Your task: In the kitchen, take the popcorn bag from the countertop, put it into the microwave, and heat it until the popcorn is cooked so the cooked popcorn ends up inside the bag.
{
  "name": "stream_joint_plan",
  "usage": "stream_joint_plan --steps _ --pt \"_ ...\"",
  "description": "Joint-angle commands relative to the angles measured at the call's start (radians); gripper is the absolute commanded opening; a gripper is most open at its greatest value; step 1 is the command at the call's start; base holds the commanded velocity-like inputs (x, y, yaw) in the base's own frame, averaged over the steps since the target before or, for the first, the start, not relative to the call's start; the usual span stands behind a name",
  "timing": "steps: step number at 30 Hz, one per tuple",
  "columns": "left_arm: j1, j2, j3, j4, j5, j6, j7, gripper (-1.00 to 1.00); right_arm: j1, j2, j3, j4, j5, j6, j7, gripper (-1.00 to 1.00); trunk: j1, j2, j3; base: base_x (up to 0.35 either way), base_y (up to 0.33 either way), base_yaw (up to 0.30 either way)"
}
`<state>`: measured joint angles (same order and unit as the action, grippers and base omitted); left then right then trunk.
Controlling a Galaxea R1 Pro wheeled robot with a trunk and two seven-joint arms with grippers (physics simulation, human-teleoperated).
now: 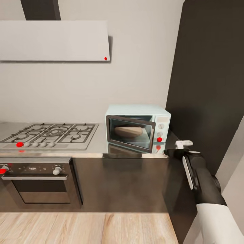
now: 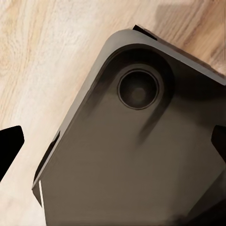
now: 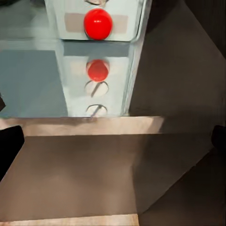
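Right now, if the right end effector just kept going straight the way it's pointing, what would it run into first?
Probably the microwave. The right wrist view looks along the fingers, over the countertop edge, at the control panel with its red light. The panel seems the first solid thing in line, though depth is unclear and a low path might catch the countertop.

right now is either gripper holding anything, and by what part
Nothing is held. The right gripper hangs free near the microwave, where the popcorn bag sits behind the door. The left wrist view shows nothing between the fingers.

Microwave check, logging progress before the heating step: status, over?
Right gripper at the counter edge beside the microwave, jaw state unclear. Brown bag inside, door ajar, light red. Nothing between gripper and microwave.
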<state>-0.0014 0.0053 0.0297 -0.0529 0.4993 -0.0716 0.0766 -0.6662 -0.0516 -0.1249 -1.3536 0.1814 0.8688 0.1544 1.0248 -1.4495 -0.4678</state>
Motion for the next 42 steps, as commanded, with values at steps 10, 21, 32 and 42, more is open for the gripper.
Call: stream_joint_plan --steps 10,21,32,42 --pt "0.000 0.000 0.002 -0.001 -0.031 0.002 0.002 1.00 0.000 0.007 -0.035 -0.003 0.002 -0.152 0.010 1.00 0.000 0.000 -0.001 0.296 0.000 0.000" --pt "0.000 -0.001 0.002 -0.001 -0.031 0.001 0.003 1.00 0.000 0.036 -0.032 0.003 0.000 -0.159 0.016 1.00 0.000 0.000 -0.001 0.322 0.000 0.000" --pt "0.000 -0.001 0.002 -0.001 -0.031 0.000 0.003 1.00 0.000 0.103 -0.034 0.001 0.010 -0.145 0.432 1.00 0.000 0.000 -0.001 0.049 0.000 0.000" --pt "0.000 -0.001 0.003 -0.001 -0.031 0.000 0.002 1.00 0.004 0.020 -0.034 0.001 0.002 -0.138 0.603 1.00 0.000 0.000 -0.001 -0.017 0.016 0.000"
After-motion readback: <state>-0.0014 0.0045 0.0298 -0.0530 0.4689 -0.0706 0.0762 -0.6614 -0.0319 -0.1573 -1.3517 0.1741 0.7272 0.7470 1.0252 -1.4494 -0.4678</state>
